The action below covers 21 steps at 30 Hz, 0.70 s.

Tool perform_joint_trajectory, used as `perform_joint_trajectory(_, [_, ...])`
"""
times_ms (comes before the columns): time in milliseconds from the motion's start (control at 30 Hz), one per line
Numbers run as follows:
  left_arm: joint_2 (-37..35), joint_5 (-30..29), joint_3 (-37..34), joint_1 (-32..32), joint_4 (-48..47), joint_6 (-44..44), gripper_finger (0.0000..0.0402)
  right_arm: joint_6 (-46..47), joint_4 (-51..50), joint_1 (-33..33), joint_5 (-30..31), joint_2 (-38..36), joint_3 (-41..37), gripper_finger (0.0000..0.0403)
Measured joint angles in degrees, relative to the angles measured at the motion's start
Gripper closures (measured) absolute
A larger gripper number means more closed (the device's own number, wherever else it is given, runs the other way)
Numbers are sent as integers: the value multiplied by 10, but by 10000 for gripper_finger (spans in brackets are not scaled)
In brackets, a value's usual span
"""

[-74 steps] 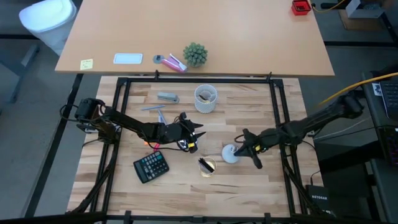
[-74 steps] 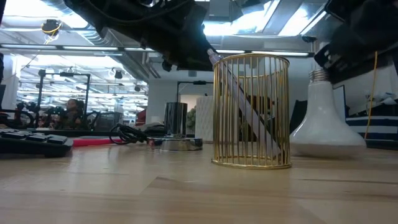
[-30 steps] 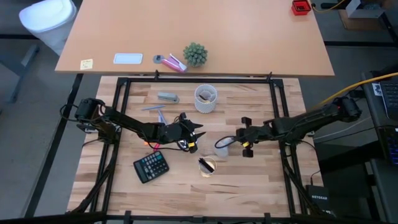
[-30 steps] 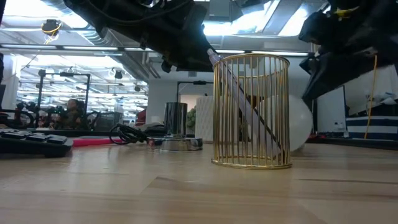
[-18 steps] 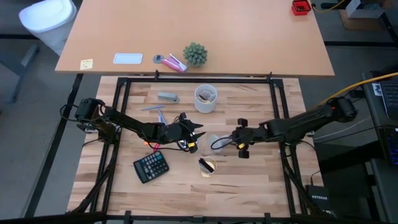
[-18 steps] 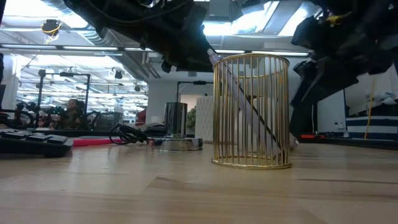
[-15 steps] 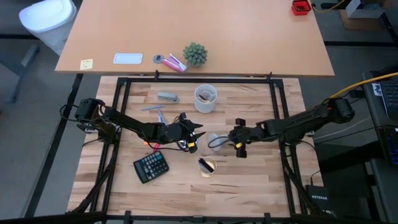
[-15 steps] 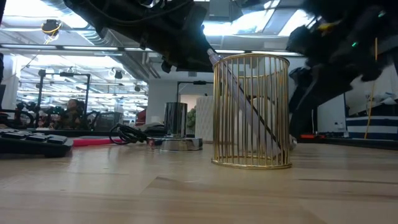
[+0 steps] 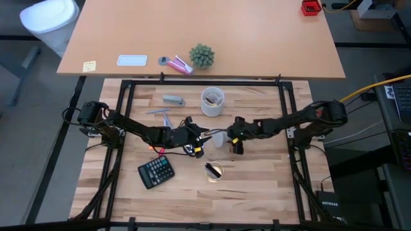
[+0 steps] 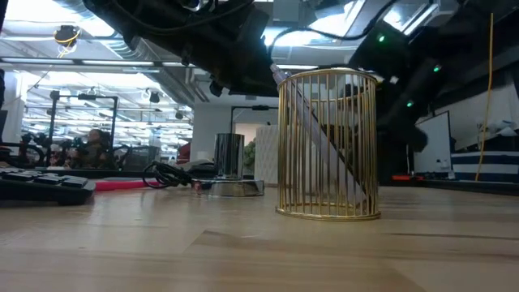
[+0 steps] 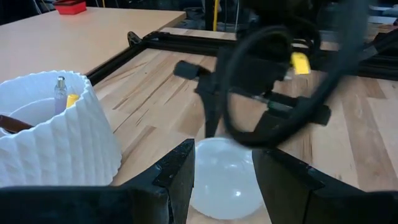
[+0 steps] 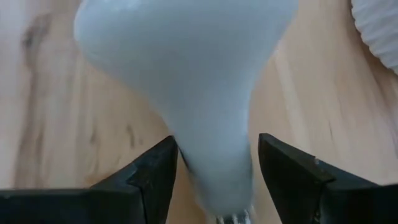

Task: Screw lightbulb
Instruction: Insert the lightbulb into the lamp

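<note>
Lightbulb (image 9: pixel 217 140), small, white and pear-shaped, sits at the centre of the high view above the pale wooden worktop (image 9: pixel 257 186), held by its narrow neck in the part-open right hand (image 9: pixel 232 140). The left hand (image 9: pixel 200 142) waits just beside its round end, fingers spread on either side of the globe in the left wrist view. A slip looks likely if the smooth glass twists in the grip, or if both hands crowd the bulb.

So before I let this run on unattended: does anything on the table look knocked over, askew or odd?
Nothing looks spilled or damaged. The lightbulb is carried sideways in the right gripper, toward the left gripper.
</note>
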Motion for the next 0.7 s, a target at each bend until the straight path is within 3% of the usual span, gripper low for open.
perform_joint_trajectory(200, [0,0,0,0,-4,0,249,0,46,-22,-28,36,0,186])
perform_joint_trajectory(433, [0,0,0,0,-3,0,249,-1,49,-20,-28,36,0,246])
perform_joint_trajectory(700, [0,0,0,0,4,0,249,-1,61,-20,-27,36,0,249])
